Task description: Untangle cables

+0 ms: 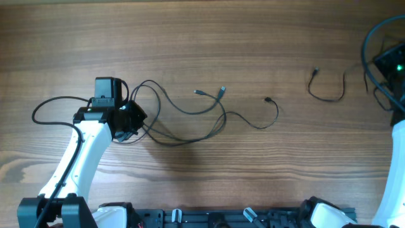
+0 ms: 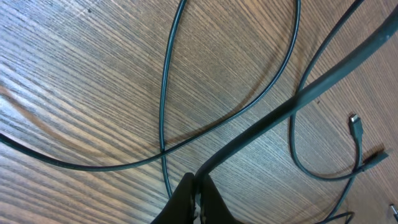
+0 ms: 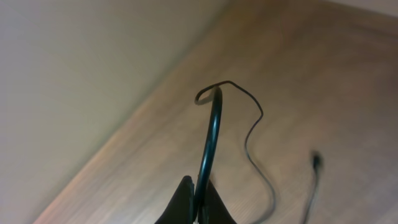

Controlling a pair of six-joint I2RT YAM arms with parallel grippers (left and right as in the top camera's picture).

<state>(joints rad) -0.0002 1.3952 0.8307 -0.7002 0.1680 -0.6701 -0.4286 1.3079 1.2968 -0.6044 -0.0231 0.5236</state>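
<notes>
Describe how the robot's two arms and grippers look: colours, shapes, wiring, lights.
The left arm and right arm wear smooth white rounded shells. A thick black wire loops off the left arm; similar black wires trail from the right, whose black wrist block shows a small green light. The left gripper and right gripper have black tapered fingers.

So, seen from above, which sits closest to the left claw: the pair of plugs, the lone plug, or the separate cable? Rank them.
From the left gripper, shut on the tangled cables:
1. pair of plugs, centre.
2. lone plug, right of centre.
3. separate cable, far right.
</notes>
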